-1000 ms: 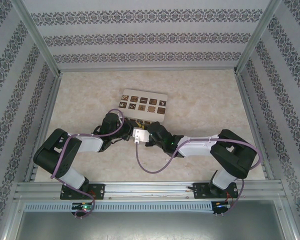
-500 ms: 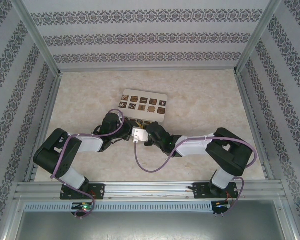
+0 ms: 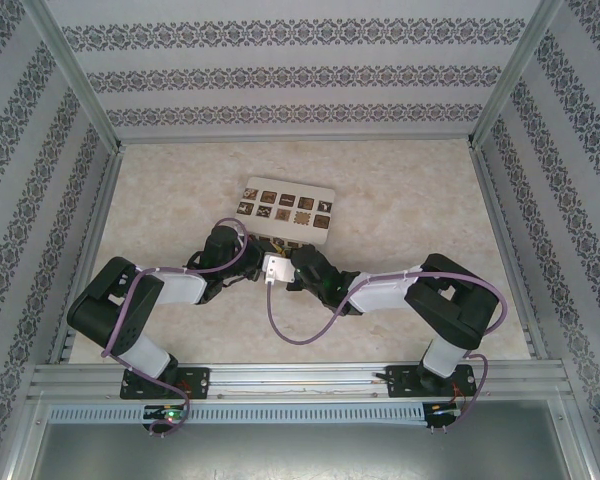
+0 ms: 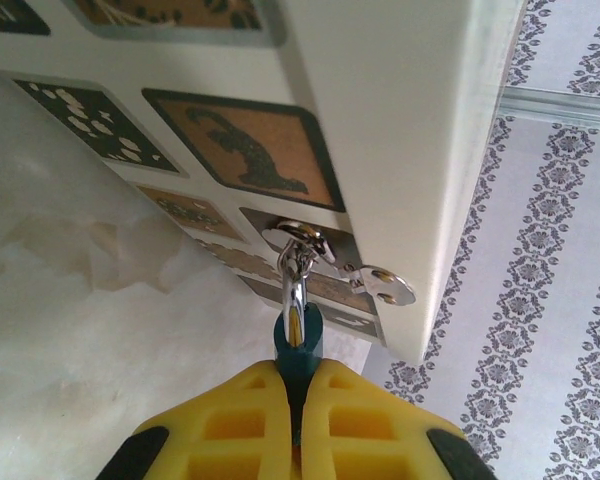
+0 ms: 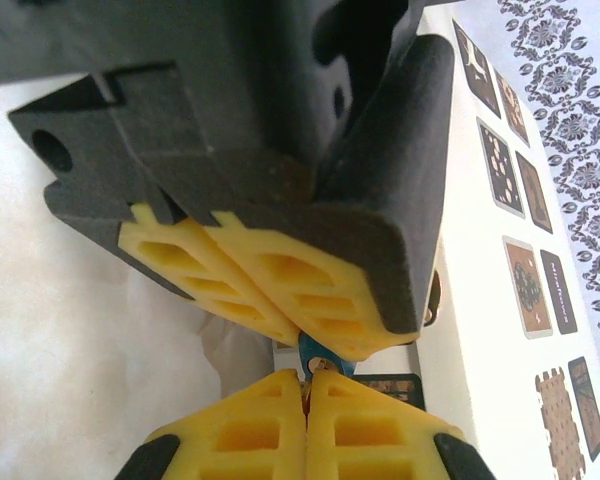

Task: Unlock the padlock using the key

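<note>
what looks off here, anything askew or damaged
Nothing looks damaged or spilled. The patterned box lies slightly skewed to the table's edges, and the left gripper pinches the blue padlock, its shackle hooked through the box's silver clasp.

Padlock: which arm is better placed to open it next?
Probably right. The left hand is shut on the padlock, steadying it at the box; the right hand, tips closed, meets it head-on.

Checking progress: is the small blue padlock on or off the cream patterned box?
On. The blue padlock has its silver shackle through the metal hasp of the cream box.
</note>
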`<state>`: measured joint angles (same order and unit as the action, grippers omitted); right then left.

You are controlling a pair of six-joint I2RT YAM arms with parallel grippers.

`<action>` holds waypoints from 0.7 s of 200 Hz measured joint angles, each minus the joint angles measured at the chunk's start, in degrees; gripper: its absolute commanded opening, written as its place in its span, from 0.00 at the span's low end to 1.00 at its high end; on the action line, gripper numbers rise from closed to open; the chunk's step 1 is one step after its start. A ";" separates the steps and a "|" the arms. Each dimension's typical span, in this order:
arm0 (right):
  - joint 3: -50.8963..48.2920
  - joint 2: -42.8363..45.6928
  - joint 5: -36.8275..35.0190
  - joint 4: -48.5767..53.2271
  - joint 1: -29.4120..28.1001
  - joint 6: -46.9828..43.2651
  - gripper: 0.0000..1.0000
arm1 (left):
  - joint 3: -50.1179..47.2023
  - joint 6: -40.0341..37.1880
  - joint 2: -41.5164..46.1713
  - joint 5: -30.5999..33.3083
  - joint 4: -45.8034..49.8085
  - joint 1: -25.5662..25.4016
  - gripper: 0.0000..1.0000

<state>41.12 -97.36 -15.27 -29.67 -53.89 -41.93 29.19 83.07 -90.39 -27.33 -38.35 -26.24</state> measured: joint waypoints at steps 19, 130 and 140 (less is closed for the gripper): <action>-0.04 0.00 -0.22 -0.39 0.02 1.07 0.00 | 0.00 0.15 0.00 0.17 -0.42 0.00 0.06; -3.19 0.22 1.40 -7.48 0.92 19.21 0.00 | 0.00 0.20 -0.68 -0.11 -2.45 0.00 0.06; -3.69 0.22 1.40 -8.50 0.92 20.94 0.00 | 0.00 0.20 -0.76 -0.28 -2.73 -0.02 0.07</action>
<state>37.43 -97.14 -13.87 -38.17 -52.97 -20.99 29.19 83.26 -91.15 -27.62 -41.08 -26.26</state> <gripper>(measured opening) 0.048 0.067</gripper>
